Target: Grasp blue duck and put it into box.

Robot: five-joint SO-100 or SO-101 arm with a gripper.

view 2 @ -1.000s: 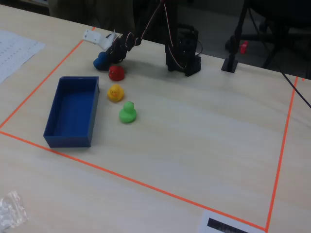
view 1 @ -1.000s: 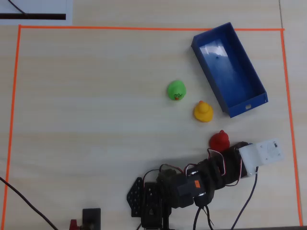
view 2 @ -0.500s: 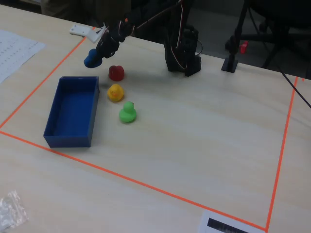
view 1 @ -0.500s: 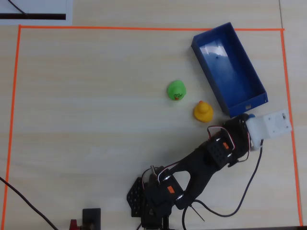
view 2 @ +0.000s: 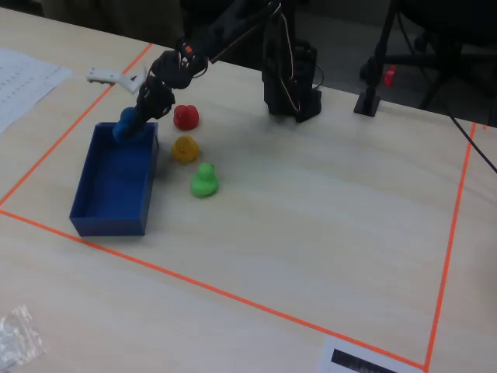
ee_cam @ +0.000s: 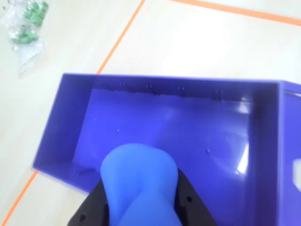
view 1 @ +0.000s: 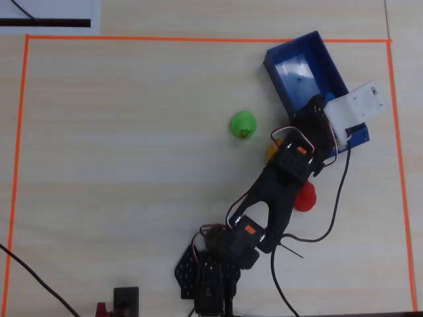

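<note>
Gripper: in the wrist view the gripper (ee_cam: 140, 197) pinches the blue duck (ee_cam: 139, 181) between its two black fingers (ee_cam: 190, 202), one on each side of the toy; in the fixed view the gripper (view 2: 133, 123) hangs at the far end of the box

Blue duck: held in the jaws, above the box's end wall in the wrist view, its rounded body filling the bottom centre; in the fixed view the blue duck (view 2: 126, 124) sits at the top edge of the box, whether it touches the wall cannot be told

Box: the box (ee_cam: 70, 103) is a deep-blue open tray with a glossy floor and nothing lying on it; in the fixed view the box (view 2: 85, 203) lies left of the other toys; in the overhead view the box (view 1: 324, 56) is at upper right, partly covered by the arm

Arm: the arm (view 1: 281, 191) reaches from the base at the bottom toward the box

Other ducks: green duck (view 2: 204, 180), yellow duck (view 2: 185, 148) and red duck (view 2: 185, 116) stand on the table (view 2: 326, 202) just right of the box in the fixed view, all apart from it

Border: orange tape (view 2: 233, 294) frames the work area
</note>
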